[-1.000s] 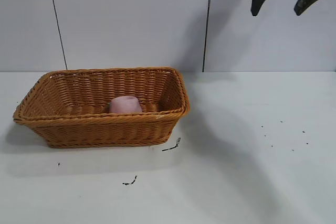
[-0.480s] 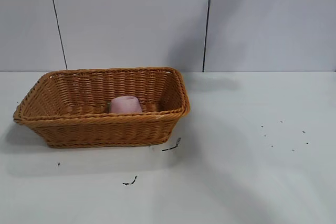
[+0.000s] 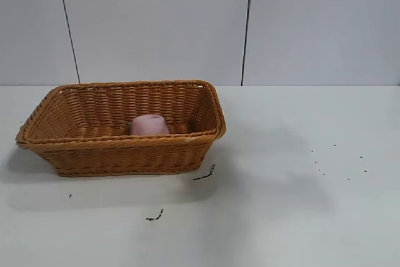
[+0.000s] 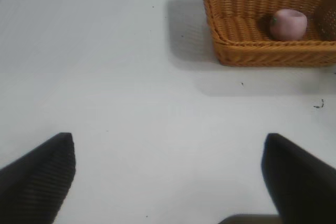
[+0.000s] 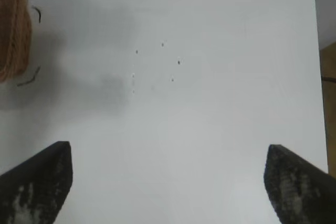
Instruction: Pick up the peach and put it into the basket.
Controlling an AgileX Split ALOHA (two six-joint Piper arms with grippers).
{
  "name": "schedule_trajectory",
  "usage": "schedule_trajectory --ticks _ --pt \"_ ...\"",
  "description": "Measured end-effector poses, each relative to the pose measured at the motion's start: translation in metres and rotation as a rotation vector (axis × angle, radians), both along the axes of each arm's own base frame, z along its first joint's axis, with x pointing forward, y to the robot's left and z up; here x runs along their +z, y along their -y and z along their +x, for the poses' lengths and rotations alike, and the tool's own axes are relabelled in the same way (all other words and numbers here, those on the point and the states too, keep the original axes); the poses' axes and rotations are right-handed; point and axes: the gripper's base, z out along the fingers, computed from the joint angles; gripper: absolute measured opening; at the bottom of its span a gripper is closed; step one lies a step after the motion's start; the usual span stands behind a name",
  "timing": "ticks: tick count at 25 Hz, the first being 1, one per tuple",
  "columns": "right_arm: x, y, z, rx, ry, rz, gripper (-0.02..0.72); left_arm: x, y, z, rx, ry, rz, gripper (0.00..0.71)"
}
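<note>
The pale pink peach (image 3: 149,125) lies inside the orange-brown wicker basket (image 3: 81,148) on the left part of the white table. The left wrist view shows the peach (image 4: 288,24) with its small green leaf resting on the floor of the basket (image 4: 262,53). Neither arm shows in the exterior view. My left gripper (image 4: 168,174) is open over bare table, well away from the basket, with nothing between its fingers. My right gripper (image 5: 168,179) is open and empty too, high above the table's right part; one end of the basket (image 5: 11,30) shows at that view's edge.
Small dark specks (image 3: 337,161) dot the table's right side, and two dark scraps (image 3: 204,174) lie near the basket's front corner. A pale panelled wall (image 3: 250,23) stands behind the table. The table's edge (image 5: 321,77) shows in the right wrist view.
The right gripper has risen up and out of the exterior view's top right corner, still open. The peach and the basket have not moved.
</note>
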Motion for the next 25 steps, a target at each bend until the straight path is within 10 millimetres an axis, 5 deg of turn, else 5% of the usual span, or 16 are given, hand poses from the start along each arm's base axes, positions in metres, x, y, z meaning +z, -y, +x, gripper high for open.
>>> schedule_trajectory --ticks 1,3,9,17,25 --pt "-0.015 0.0 -0.035 -0.003 0.017 0.002 0.695 0.0 0.0 0.0 0.0 0.0 0.0 0.693" --pt "-0.032 0.0 -0.07 -0.005 0.053 0.003 0.696 0.0 0.0 0.0 0.0 0.0 0.0 0.693" --pt "-0.065 -0.002 -0.136 0.001 0.298 0.021 0.696 0.0 0.0 0.0 0.0 0.0 0.0 0.693" --pt "-0.109 -0.003 -0.15 0.002 0.37 0.029 0.696 0.0 0.0 0.0 0.0 0.0 0.0 0.693" --pt "-0.109 -0.003 -0.149 0.0 0.385 0.031 0.696 0.0 0.0 0.0 0.0 0.0 0.0 0.693"
